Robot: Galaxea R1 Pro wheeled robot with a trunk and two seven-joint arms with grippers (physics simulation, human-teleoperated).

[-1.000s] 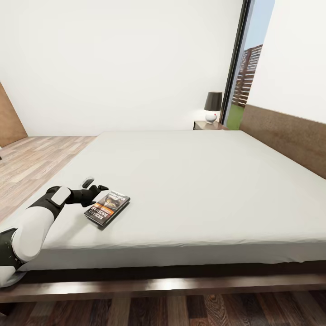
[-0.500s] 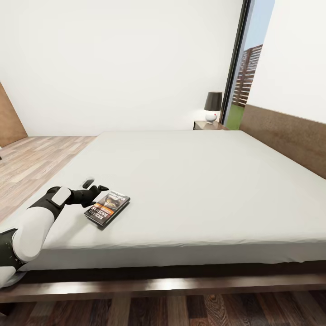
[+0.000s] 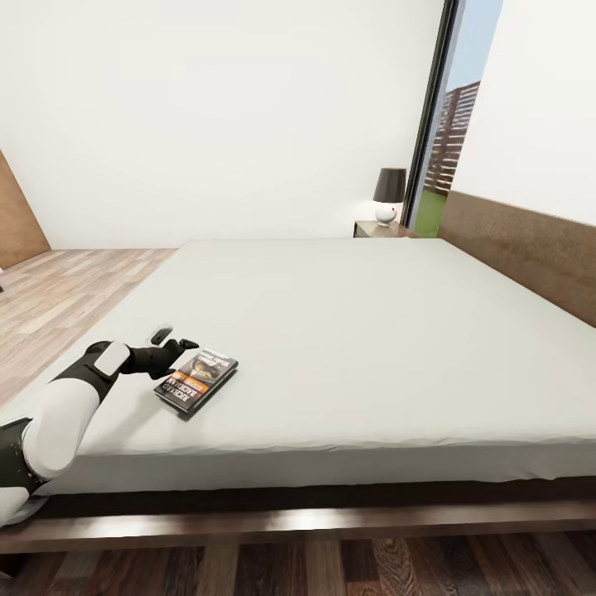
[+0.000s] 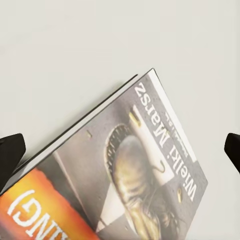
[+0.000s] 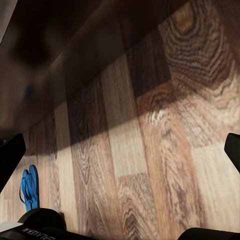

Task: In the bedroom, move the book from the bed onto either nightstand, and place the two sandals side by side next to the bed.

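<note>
The book [image 3: 197, 380] lies flat on the light-grey mattress of the bed [image 3: 348, 331], near its front left corner. My left gripper [image 3: 175, 338] hovers just beyond the book's far left edge, open, with nothing between its fingers. In the left wrist view the book [image 4: 140, 175] sits below the open left gripper [image 4: 120, 152], whose black fingertips [image 4: 10, 155] show at both sides. A nightstand [image 3: 379, 229] with a black-shaded lamp [image 3: 389, 194] stands at the bed's far side. My right gripper [image 5: 120, 152] hangs open over the floor. A blue sandal [image 5: 29, 187] lies on the planks; whether it is one or both I cannot tell.
The dark wooden bed frame [image 3: 290, 521] runs along the front and its headboard [image 3: 530, 248] along the right. Wood-plank floor [image 3: 58, 290] stretches left of the bed. A tall black-framed window [image 3: 451, 132] stands behind the nightstand. A shadowed bed edge [image 5: 55, 45] is over the planks.
</note>
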